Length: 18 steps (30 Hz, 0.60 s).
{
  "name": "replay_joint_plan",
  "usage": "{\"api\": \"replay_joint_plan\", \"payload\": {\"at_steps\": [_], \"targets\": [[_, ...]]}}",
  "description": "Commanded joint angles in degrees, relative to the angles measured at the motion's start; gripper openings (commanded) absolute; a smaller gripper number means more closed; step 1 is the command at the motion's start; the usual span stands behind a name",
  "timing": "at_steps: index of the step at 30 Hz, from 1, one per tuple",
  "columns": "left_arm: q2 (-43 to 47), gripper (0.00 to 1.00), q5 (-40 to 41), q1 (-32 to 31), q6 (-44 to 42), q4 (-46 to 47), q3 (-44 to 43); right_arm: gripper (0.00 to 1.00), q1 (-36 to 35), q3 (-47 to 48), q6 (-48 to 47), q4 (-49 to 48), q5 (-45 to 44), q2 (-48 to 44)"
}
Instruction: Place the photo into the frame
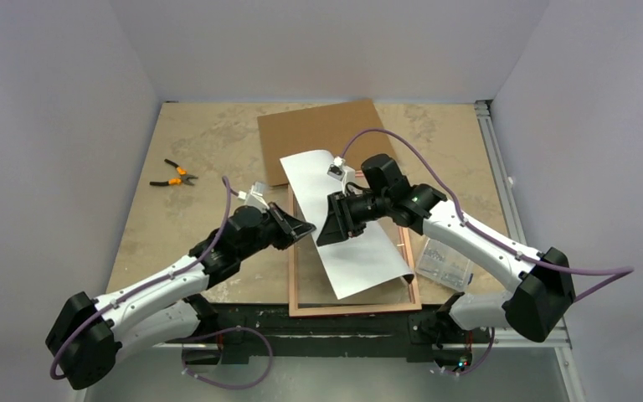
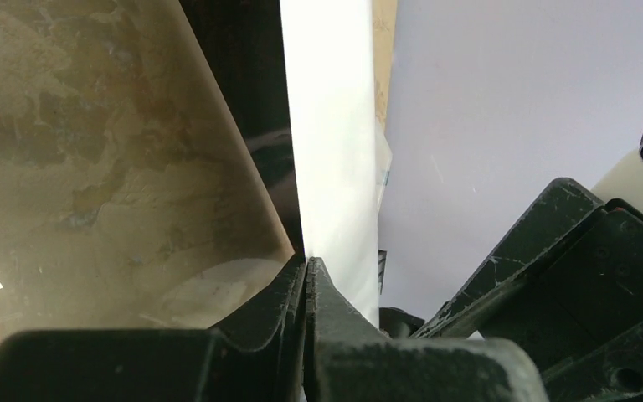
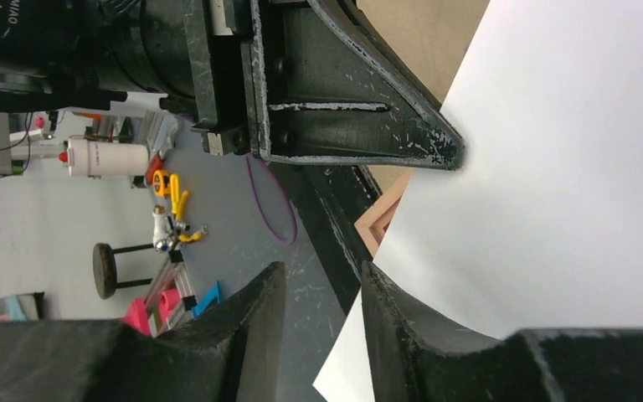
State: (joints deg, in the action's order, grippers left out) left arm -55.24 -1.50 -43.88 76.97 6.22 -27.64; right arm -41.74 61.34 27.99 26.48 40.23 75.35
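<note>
The photo (image 1: pixel 364 260) lies white back up, slanting across the frame (image 1: pixel 352 309), which rests on the table with its tan wood side showing. My left gripper (image 1: pixel 308 228) is shut on the photo's left edge. In the left wrist view the white sheet (image 2: pixel 335 126) runs straight up out of the closed jaws of that gripper (image 2: pixel 307 266). My right gripper (image 1: pixel 328 230) hangs close beside it, at the same edge, jaws apart. In the right wrist view this gripper (image 3: pixel 322 280) stands open. The photo (image 3: pixel 552 184) passes behind its right finger, with a frame corner (image 3: pixel 381 224) beyond.
A brown backing board (image 1: pixel 318 134) lies at the back, partly under the photo. Orange-handled pliers (image 1: pixel 173 176) sit at the left. A clear box of small parts (image 1: pixel 444 264) stands right of the frame. The left gripper's fingers (image 3: pixel 352 126) fill the top of the right wrist view.
</note>
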Motion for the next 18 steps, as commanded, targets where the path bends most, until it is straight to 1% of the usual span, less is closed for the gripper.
{"api": "replay_joint_plan", "payload": {"at_steps": [1,5,9,13,15,18], "targets": [[4.3,0.0,3.1,0.2,-2.6,-4.4,-1.0,0.44,-0.4,-0.7,0.7,-4.5,2.8,-1.1],[11.3,0.0,6.5,0.4,-4.1,-16.4,-1.1,0.61,-0.3,-0.5,1.1,-5.5,3.3,-1.0],[20.0,0.0,10.8,0.6,-5.0,-31.0,-2.0,0.76,-0.2,0.0,1.3,-5.2,0.4,-0.5],[27.8,0.0,13.8,0.8,-7.3,-44.3,-4.5,0.83,0.1,0.2,1.5,-4.5,-3.7,0.4],[29.5,0.0,15.0,0.8,-8.4,-49.9,-6.0,0.86,0.6,0.3,1.6,-3.7,-6.0,0.7],[29.0,0.0,16.6,0.8,-10.6,-56.1,-8.3,0.89,2.7,0.1,1.3,-1.7,-9.3,1.4]]}}
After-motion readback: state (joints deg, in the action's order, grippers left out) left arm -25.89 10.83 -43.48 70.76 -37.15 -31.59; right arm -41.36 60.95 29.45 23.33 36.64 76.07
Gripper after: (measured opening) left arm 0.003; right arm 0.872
